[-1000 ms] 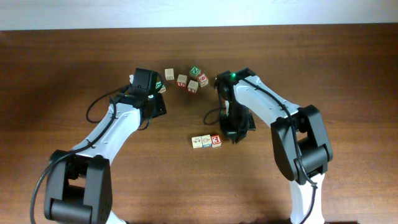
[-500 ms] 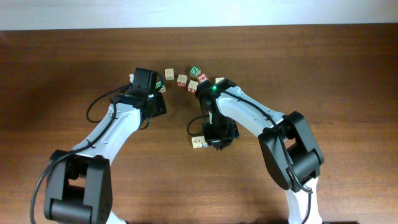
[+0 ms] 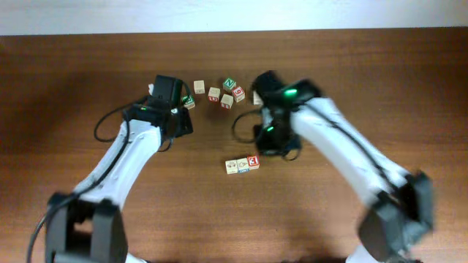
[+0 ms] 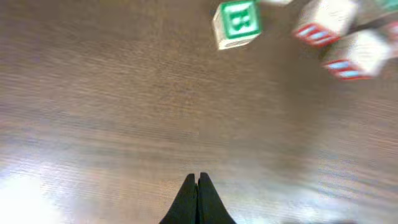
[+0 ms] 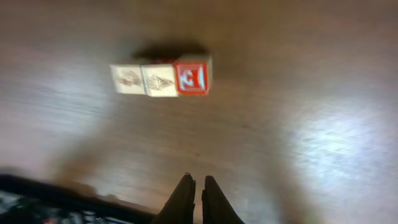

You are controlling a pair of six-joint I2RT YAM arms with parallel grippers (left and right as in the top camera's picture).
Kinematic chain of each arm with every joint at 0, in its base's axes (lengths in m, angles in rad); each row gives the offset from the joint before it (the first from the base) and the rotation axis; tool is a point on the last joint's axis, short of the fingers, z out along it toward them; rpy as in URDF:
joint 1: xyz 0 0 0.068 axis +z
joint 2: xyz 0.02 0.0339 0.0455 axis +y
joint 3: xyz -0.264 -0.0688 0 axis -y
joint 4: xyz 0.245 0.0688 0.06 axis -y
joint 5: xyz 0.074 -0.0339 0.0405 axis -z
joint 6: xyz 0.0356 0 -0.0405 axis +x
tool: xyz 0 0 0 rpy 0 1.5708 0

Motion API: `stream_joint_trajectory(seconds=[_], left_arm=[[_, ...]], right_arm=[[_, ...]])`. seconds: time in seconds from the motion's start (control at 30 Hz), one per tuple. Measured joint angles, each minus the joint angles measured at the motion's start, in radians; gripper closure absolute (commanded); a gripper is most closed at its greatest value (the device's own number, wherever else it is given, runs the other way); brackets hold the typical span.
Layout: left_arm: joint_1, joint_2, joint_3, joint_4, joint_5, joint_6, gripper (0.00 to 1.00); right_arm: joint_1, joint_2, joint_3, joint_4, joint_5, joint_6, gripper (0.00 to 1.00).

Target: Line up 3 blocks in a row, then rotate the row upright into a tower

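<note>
Overhead: the row of three blocks [image 3: 242, 165] lies mid-table, the cubes touching side by side, the right one red-faced. A loose cluster [image 3: 227, 93] of other cubes sits farther back. The left arm [image 3: 128, 150] ends just left of the cluster. The blurred right arm [image 3: 344, 146] ends just right of the row.

Left wrist: the left gripper [image 4: 198, 178] has its jaws pressed together, empty, over bare wood. A green block [image 4: 236, 23] lies far ahead.

Right wrist: the right gripper [image 5: 198, 179] is all but closed, empty, with the row beyond its tips.
</note>
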Motion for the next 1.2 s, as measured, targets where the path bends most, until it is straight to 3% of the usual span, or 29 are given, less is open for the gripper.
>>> stream_joint_trajectory(seconds=[0.07, 0.17, 0.3, 0.43, 0.63, 1.2], left_arm=[[0.0, -0.119, 0.029, -0.074, 0.03, 0.003, 0.97], [0.0, -0.185, 0.035, -0.145, 0.123, 0.003, 0.97], [0.0, -0.159, -0.146, 0.008, 0.262, -0.005, 0.97], [-0.021, -0.095, -0.273, 0.148, 0.323, -0.044, 0.98], [-0.115, 0.055, -0.276, 0.218, 0.346, -0.106, 1.0], [-0.212, 0.067, -0.277, 0.238, 0.402, -0.132, 1.0]], right_arm=[[-0.111, -0.139, 0.008, -0.004, -0.034, -0.062, 0.87], [-0.194, -0.181, -0.016, 0.057, -0.16, -0.195, 0.88], [-0.196, -0.123, -0.241, 0.303, -0.246, -0.24, 0.93], [-0.196, -0.038, -0.406, 0.508, -0.277, -0.198, 0.93], [-0.196, 0.089, -0.414, 0.562, -0.298, -0.194, 0.93], [-0.169, 0.121, -0.414, 0.561, -0.346, -0.192, 0.93]])
